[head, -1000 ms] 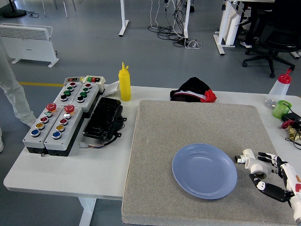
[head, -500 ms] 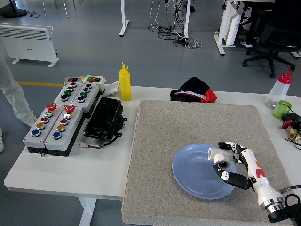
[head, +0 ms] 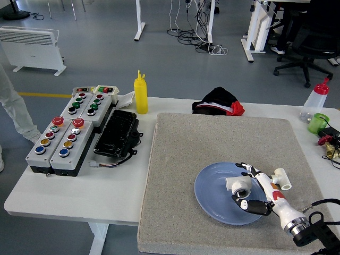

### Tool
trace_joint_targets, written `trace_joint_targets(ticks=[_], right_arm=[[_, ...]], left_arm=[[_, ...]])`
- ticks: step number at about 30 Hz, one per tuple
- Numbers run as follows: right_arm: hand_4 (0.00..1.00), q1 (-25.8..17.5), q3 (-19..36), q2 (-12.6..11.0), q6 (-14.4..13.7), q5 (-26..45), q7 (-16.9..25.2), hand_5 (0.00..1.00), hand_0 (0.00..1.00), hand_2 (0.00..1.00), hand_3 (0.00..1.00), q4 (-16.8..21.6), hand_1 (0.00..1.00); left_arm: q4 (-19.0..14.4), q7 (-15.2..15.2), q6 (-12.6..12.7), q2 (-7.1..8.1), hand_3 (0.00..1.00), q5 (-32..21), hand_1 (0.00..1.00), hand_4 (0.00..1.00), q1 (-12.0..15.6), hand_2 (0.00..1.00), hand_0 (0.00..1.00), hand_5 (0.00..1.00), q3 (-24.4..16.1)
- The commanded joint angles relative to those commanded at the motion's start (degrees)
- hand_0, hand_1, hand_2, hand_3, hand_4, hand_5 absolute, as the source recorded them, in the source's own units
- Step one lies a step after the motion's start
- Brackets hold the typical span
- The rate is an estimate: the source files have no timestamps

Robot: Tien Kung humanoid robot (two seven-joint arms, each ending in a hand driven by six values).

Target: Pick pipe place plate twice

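A blue plate [head: 215,202] lies on the grey mat [head: 212,143], toward its front middle. My right hand [head: 248,187] reaches in from the lower right and sits over the plate's right half. Its fingers are open around a white pipe fitting [head: 237,185], seen over the plate's surface; I cannot tell if it touches. A second white pipe piece [head: 282,179] lies on the mat just right of the plate, partly behind my forearm. My left arm does not show.
Four grey button boxes [head: 66,133] and a black device [head: 117,133] sit at the left. A yellow squeeze bottle [head: 141,94] and a red-and-black cloth [head: 219,102] stand behind the mat. A green cup [head: 317,123] and a red-capped bottle [head: 314,100] are far right. A person's leg [head: 13,106] shows at the left edge.
My right hand has carried the white fitting leftward, from the mat right of the plate to over the plate's right half. The second pipe piece has stayed on the mat.
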Motion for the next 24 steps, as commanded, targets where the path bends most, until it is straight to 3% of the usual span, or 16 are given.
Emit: trace_joint_targets(ticks=[9, 17, 24], right_arm=[[0.817, -0.10, 0.89, -0.28, 0.26, 1.20, 0.46, 0.240, 0.998, 0.998, 0.998, 0.63, 0.947], [0.818, -0.28, 4.12, -1.06, -1.63, 4.64, 3.03, 0.244, 0.998, 0.998, 0.998, 2.36, 0.946], [0.795, 0.89, 10.06, -3.16, -0.99, 10.10, 2.77, 0.246, 0.998, 0.998, 0.998, -0.57, 0.932]], left_arm=[[-0.02, 0.48, -0.02, -0.19, 0.583, 0.40, 0.568, 0.472, 0.23, 0.596, 0.587, 0.998, -0.19], [0.02, -0.01, 0.17, -0.25, 0.583, 0.00, 0.567, 0.473, 0.15, 0.596, 0.587, 0.998, -0.02], [0.03, 0.02, 0.20, -0.25, 0.583, 0.02, 0.567, 0.473, 0.47, 0.596, 0.587, 0.998, -0.11]])
